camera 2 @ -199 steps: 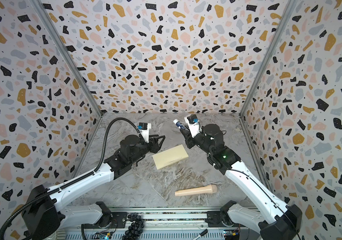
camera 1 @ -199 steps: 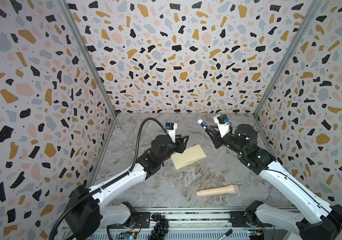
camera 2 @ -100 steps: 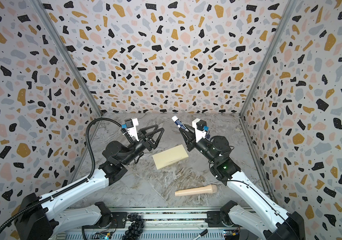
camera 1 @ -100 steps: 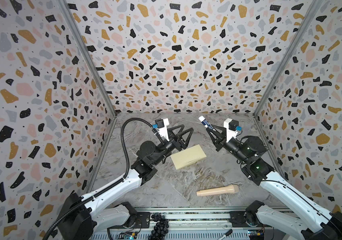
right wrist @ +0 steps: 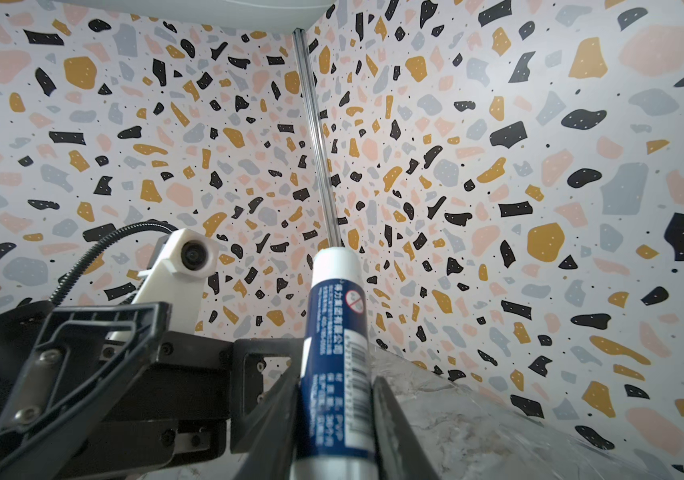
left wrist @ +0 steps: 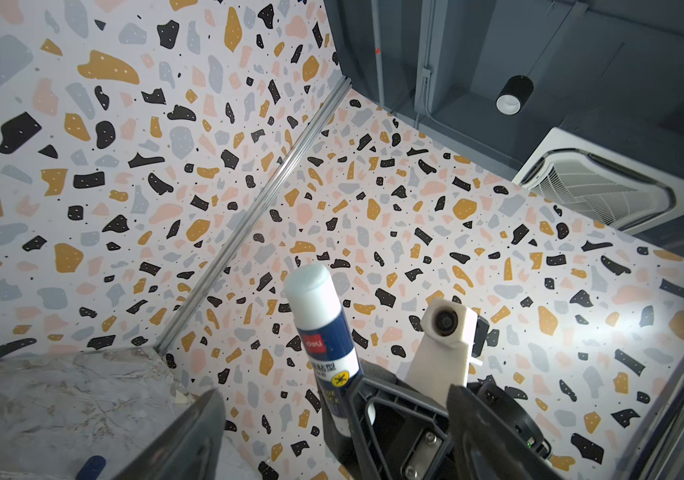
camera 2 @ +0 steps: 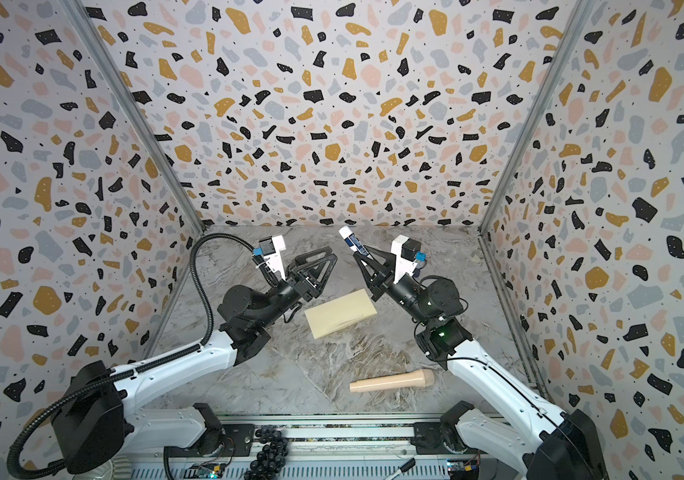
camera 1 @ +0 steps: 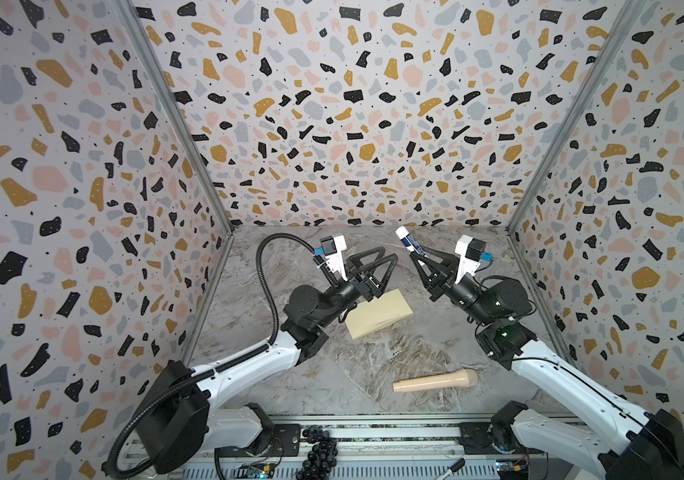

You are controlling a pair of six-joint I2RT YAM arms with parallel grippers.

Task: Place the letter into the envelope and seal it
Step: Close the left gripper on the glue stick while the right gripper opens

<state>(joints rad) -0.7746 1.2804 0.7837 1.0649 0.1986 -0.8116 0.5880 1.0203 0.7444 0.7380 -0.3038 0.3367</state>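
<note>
Envelope (camera 1: 378, 312) first: we see it flat on the marbled table (camera 1: 332, 374), about mid-table, pale yellow. Its long axis runs on a diagonal, with the near end toward the left arm and the far end pointing to the back right. Both top views agree on that. A faint crease runs along its length; which face is up, we can't tell.

Now out to the arms. The left gripper (camera 1: 390, 253) hangs above the envelope's far-left corner, lifted clear of the table, jaws spread wide with nothing between them. Facing it, close but apart, the right gripper (camera 1: 419, 258) is also raised and clamped on a blue-and-white glue stick (camera 1: 410, 242). In the right wrist view the tube (right wrist: 336, 353) is pinched between both fingers.

Toward the front, well apart from the envelope, a beige club-shaped object (camera 1: 435, 381) lies on its side, fat end to the right.
</note>
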